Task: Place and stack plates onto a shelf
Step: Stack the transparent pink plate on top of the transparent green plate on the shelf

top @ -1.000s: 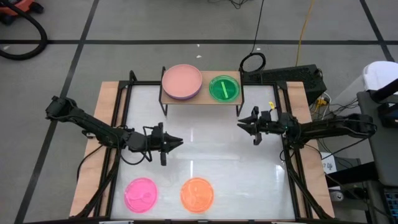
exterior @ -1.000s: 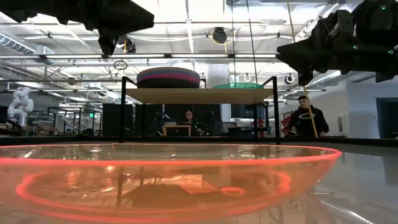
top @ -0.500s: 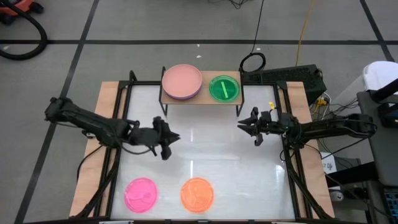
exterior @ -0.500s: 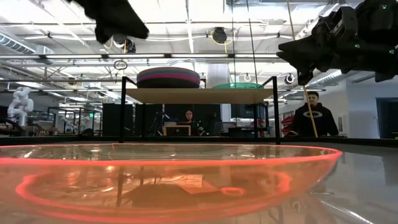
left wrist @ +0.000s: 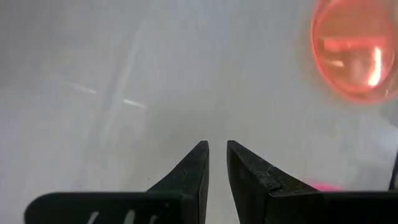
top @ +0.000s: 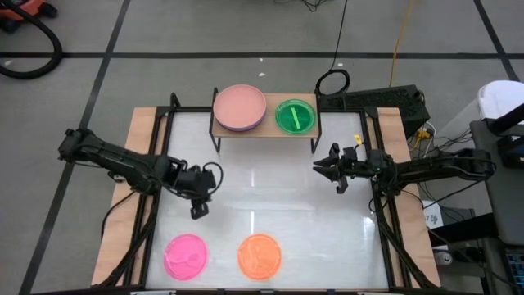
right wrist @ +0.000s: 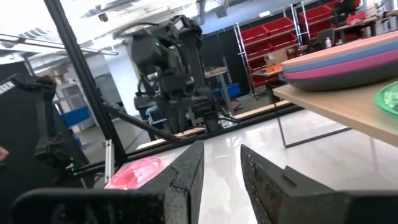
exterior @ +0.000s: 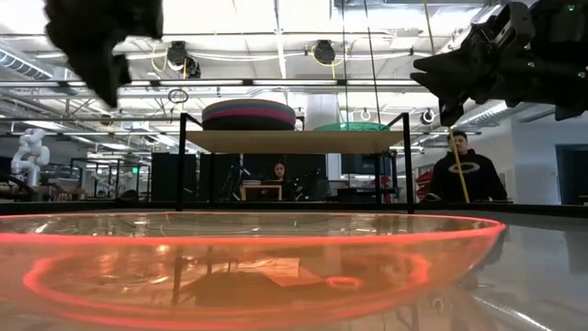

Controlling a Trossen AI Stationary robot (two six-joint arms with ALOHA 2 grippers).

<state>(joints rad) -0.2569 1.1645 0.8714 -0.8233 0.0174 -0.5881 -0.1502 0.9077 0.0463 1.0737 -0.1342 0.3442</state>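
Left claw (top: 196, 211) hangs above bare table near unlabelled pink plate (top: 185, 256).

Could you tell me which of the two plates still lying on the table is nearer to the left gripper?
The pink plate: it lies almost directly below the left gripper in the high view, while the orange plate sits farther toward the right arm's side.

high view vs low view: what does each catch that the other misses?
Only the high view: the pink plate on the table. Only the low view: the coloured edges of the stacked plates and people in the room behind. Both: the shelf, green plate, orange plate, both grippers.
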